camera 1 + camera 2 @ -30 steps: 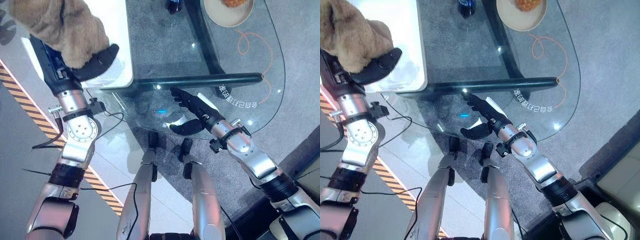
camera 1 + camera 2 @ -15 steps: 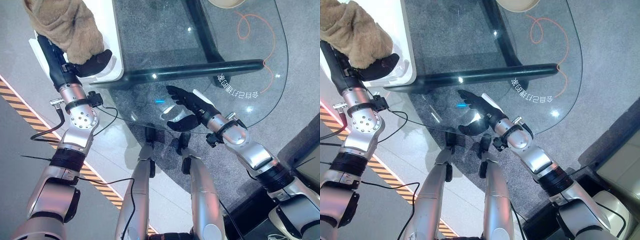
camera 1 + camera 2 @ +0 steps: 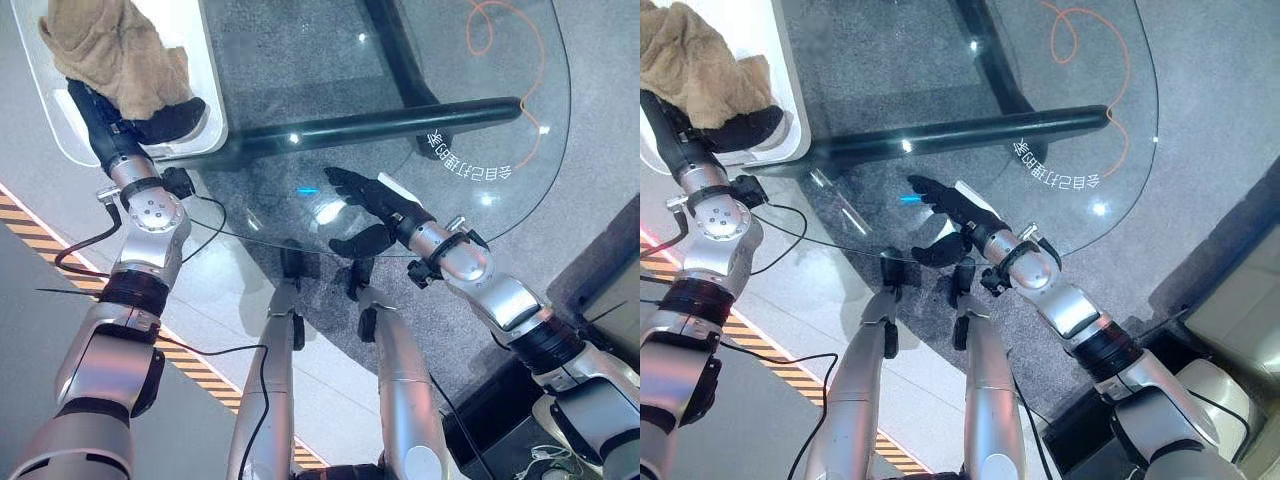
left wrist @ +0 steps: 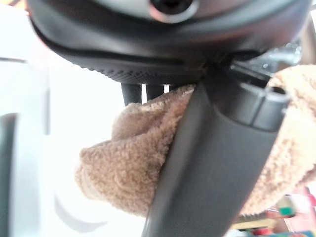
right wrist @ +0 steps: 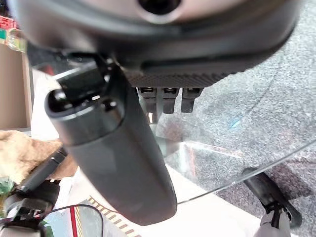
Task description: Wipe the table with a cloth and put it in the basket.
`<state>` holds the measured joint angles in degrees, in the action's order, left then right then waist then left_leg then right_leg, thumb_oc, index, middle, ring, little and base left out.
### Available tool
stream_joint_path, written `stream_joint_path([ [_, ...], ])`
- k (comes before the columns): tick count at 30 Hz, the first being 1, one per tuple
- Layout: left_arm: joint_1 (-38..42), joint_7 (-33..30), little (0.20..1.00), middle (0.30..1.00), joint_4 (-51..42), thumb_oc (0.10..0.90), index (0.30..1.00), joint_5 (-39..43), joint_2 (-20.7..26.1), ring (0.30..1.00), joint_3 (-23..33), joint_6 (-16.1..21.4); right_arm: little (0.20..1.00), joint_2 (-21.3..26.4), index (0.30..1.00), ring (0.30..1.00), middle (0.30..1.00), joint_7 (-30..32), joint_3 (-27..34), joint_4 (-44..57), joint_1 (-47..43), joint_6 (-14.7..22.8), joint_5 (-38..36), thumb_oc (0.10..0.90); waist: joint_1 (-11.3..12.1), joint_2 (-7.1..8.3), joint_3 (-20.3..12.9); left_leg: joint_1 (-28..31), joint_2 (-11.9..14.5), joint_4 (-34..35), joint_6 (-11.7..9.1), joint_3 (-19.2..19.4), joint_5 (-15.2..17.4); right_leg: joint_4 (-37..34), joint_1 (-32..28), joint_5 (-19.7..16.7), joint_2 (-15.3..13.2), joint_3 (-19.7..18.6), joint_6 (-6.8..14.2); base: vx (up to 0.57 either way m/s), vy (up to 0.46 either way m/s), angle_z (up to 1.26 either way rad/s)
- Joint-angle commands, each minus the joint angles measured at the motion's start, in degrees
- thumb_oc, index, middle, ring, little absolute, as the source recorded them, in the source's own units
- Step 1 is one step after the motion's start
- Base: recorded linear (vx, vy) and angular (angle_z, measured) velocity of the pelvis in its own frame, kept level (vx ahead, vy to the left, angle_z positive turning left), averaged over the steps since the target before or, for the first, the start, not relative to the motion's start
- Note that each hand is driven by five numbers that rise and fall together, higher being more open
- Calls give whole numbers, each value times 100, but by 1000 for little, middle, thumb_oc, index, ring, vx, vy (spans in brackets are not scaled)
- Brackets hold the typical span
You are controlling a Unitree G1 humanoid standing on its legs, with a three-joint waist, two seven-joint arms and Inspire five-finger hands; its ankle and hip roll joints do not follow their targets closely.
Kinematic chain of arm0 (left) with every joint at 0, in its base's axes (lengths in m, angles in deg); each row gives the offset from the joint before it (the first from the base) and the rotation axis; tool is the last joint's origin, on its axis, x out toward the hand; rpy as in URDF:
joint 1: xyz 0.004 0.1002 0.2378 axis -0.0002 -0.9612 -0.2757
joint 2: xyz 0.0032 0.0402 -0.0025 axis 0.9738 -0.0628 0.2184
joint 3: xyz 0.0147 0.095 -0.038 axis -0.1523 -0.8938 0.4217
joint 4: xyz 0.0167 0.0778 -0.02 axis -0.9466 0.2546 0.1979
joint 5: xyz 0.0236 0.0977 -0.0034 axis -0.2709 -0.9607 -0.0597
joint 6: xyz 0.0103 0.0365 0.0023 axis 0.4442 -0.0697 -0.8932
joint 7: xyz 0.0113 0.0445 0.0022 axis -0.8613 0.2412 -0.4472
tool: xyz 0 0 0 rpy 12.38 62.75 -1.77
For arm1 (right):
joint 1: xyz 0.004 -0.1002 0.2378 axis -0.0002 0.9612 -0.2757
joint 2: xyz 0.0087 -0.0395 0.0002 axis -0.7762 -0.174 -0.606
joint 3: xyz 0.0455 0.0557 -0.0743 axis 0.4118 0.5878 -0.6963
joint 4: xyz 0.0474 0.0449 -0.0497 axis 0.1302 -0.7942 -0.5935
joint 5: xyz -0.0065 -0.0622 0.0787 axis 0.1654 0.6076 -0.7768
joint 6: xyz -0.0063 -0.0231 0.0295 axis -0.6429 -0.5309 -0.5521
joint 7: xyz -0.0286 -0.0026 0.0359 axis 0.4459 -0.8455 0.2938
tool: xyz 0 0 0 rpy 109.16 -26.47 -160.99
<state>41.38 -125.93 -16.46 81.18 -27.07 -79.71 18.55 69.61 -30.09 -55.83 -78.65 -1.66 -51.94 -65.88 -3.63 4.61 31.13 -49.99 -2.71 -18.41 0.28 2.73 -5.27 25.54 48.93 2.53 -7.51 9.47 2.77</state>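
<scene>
Overhead, left robot hand [image 3: 165,120] at 10 o'clock, over the white basket [image 3: 212,110]. Fingers and thumb curled round the tan cloth [image 3: 110,50]; the wrist view confirms the cloth [image 4: 133,158] bunched between thumb and fingers. Cloth is held above the basket's interior, touching the robot hand; whether it also rests on the basket floor, cannot tell.

Right robot hand [image 3: 372,205] near centre, toward 4 o'clock of the left one, over the near rim of the glass table [image 3: 480,110]. Fingers straight, thumb spread apart, holding nothing; wrist view shows the same, fingers [image 5: 164,98] extended above the glass.

Dark tube frame [image 3: 370,125] under the glass runs from 9 to 3 o'clock between the two robot hands. Orange line printed on the glass loops at 1 o'clock.
</scene>
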Motion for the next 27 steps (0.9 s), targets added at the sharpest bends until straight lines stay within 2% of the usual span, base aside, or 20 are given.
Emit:
stream_joint_path([
  [1,656,-221,200,300,-133,100,300,196,612,300,177,350,900,-88,900,900,900,-3,45,429,-181,372,-317,800,108,176,-134,233,119,-630,-45,393,1026,-651,-106,-568,205,-427,482,0,0,0],
  [5,966,-142,200,300,185,100,300,378,701,300,73,111,900,-91,900,900,900,33,4,375,-219,391,-388,800,65,226,-134,234,144,-641,-56,395,1042,-648,-111,-573,216,-405,495,0,0,0],
  [6,1019,-118,365,441,246,265,441,392,707,441,38,64,900,-92,900,900,900,42,-2,379,-220,397,-402,800,58,234,-134,233,145,-639,-57,397,1040,-649,-109,-577,219,-404,498,0,0,0],
  [7,1090,-13,900,900,345,800,900,377,724,900,-6,1,900,-89,900,900,900,47,-21,360,-221,431,-418,800,48,242,-134,234,148,-635,-57,398,1042,-648,-108,-582,221,-399,502,0,0,0],
  [9,1160,106,900,900,457,800,900,378,727,900,-69,-202,900,-88,900,900,900,3,-10,357,-209,455,-414,800,28,242,-134,260,146,-608,-59,406,1040,-659,-129,-581,224,-401,509,0,0,0],
  [15,1246,195,900,900,679,800,900,519,749,900,-111,-325,900,-82,900,900,900,21,-23,426,-228,436,-424,800,18,254,-134,292,128,-565,-60,388,1020,-701,-161,-592,237,-408,516,0,0,0],
  [27,1177,321,900,900,815,800,900,370,1023,900,0,-107,900,-74,900,900,900,88,-12,710,41,484,-387,800,37,302,-134,404,172,-523,-63,391,1042,-694,-291,-534,259,-340,508,-1,-2,0],
])
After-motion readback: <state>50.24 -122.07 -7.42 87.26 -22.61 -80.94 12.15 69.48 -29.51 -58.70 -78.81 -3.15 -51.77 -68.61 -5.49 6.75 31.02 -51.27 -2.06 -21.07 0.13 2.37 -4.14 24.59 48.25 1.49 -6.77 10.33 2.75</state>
